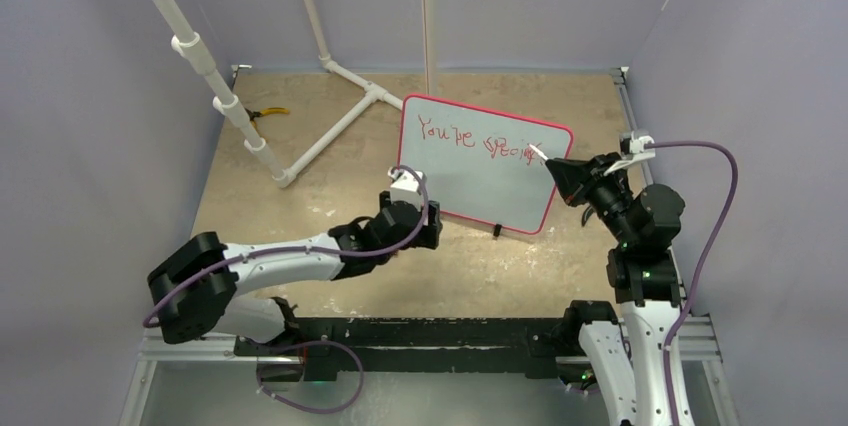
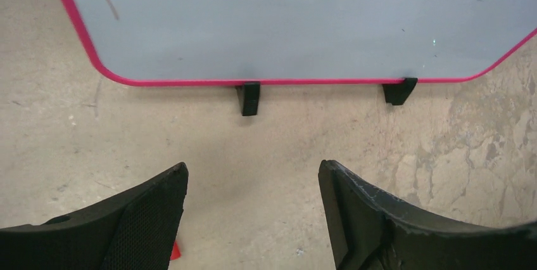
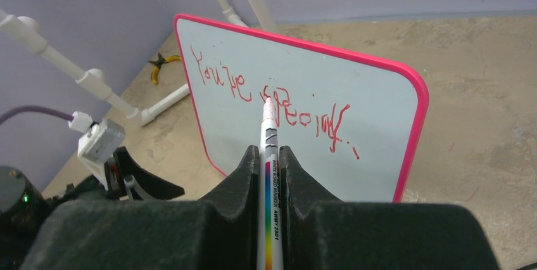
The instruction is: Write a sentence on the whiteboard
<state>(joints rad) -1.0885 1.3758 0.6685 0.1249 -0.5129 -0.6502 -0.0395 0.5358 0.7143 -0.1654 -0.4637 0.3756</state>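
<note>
The whiteboard [image 1: 500,181], white with a pink frame and black feet [image 2: 250,97], stands tilted at mid table. Red lettering, the sentence [image 1: 480,138], runs along its top; in the right wrist view the sentence [image 3: 272,96] reads roughly "You're special". My right gripper [image 3: 271,151] is shut on a white marker [image 3: 270,162] with a rainbow stripe. The marker's tip points at the lettering, and I cannot tell whether it touches. My left gripper [image 2: 253,172] is open and holds nothing, a short way in front of the whiteboard's [image 2: 304,16] lower edge. It sits near the middle in the top view, left gripper [image 1: 433,226].
A white PVC pipe frame [image 1: 330,131] lies and stands at the back left. Yellow-handled pliers [image 1: 268,112] rest near the far left wall. Purple walls close in three sides. A small red piece [image 2: 175,251] shows beside my left finger.
</note>
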